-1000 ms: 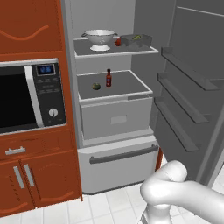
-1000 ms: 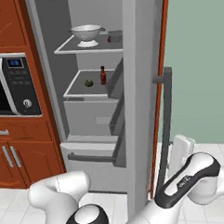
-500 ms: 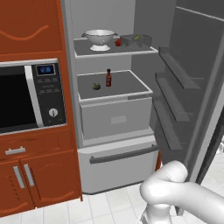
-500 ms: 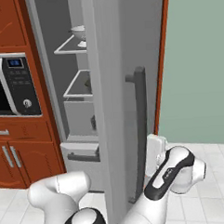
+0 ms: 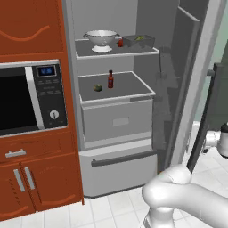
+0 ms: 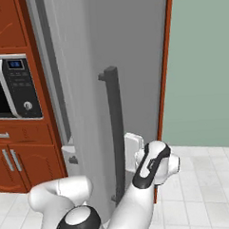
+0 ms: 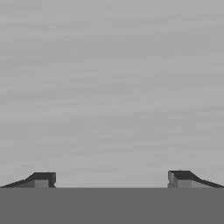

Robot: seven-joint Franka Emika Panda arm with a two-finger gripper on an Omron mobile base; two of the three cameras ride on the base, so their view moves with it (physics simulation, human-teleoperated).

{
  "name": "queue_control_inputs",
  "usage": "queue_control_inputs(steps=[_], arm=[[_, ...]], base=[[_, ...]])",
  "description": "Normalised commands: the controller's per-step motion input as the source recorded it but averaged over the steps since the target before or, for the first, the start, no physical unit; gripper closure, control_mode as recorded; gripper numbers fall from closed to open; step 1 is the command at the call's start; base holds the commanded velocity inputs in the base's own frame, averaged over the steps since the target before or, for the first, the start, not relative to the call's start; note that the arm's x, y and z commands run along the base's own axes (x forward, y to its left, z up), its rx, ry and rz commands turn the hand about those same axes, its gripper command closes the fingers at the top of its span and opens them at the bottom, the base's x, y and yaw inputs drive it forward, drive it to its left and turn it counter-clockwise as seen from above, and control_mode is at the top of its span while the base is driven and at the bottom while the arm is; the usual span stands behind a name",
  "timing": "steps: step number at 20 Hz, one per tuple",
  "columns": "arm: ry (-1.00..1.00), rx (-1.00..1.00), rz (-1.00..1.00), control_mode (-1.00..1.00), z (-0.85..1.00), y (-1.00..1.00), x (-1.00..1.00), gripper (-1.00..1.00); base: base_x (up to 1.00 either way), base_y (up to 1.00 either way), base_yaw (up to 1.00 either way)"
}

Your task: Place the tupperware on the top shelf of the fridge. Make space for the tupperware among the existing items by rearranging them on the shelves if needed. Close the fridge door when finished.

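Fridge door [image 6: 82, 89] further shut, open-jawed end effector [image 7: 111, 179] against it

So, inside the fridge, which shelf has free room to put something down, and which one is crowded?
The lower shelf is bare right of the small red sauce bottle and the greenish fruit. The top shelf is crowded: the white colander, a red fruit and a clear container fill it, with a strip at its left.

Half-swung fridge door [image 5: 196, 75] across the opening — narrowing gap to the top shelf [image 5: 116, 52], tool [image 7: 111, 179] fingers spread against its outer face
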Motion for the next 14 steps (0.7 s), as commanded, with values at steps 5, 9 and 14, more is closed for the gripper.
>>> queue_control_inputs(steps=[5,9,14], arm=[[-0.26,0.0,-0.03,-1.0,0.0,1.0,0.21,-1.0],[-0.2,0.0,-0.04,-1.0,0.0,1.0,0.43,-1.0],[-0.05,-0.11,-0.23,-1.0,0.26,0.99,0.32,-1.0]], base=[[0.0,0.0,0.0],[0.0,0.0,0.0],[0.0,0.0,0.0]])
